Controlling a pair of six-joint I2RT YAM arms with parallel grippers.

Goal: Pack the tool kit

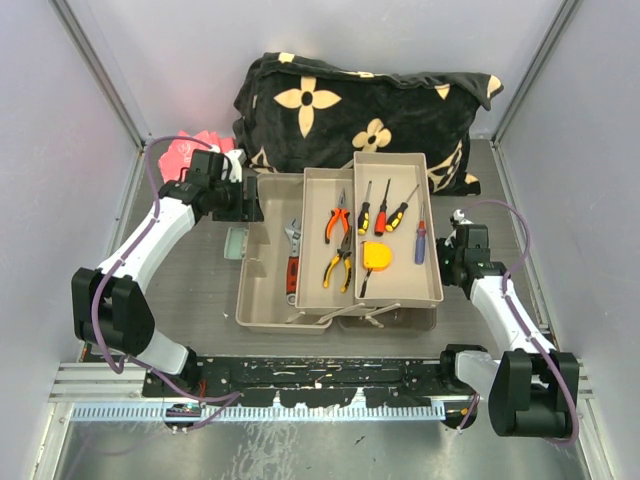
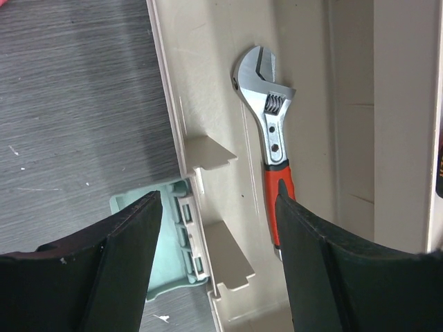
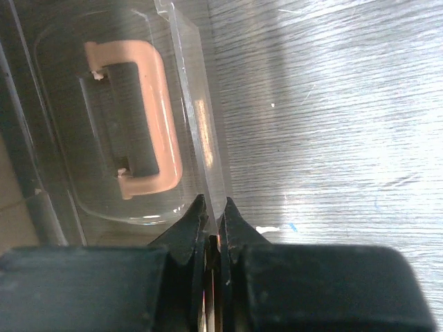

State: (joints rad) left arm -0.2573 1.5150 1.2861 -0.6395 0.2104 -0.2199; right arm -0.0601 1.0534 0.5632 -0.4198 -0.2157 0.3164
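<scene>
Mid-desk, between the two arms, sits the toolbox, open, both fold-out trays spread and loaded: pliers, screwdrivers, tape measure. The wrench lies in the box floor.

Left end effector: jaws open, straddling the toolbox's left wall just above the green latch, gripping nothing.
Right end effector: jaws closed, apparently pinching the thin edge of the clear lid, beside its cream handle, on the side toward the desk's right edge.

Risks, as judged:
- The pinch is on smooth, thin plastic, so the lid could slip out once it takes load.
- With the trays unfolded, a lid swung over would strike them or jam.
- Loose tools may slide or spill if a tray tilts while folding.
- The left jaws could snag the latch, or drag the box sideways across the desk.

Surface: the desk is grey with a wood grain, showing glare near the right arm. A metal rail runs along the near edge.
Room: pale panels on three sides. A black flower-patterned blanket lies at the far edge, and something pink-red in the far left corner cannot be identified.
</scene>
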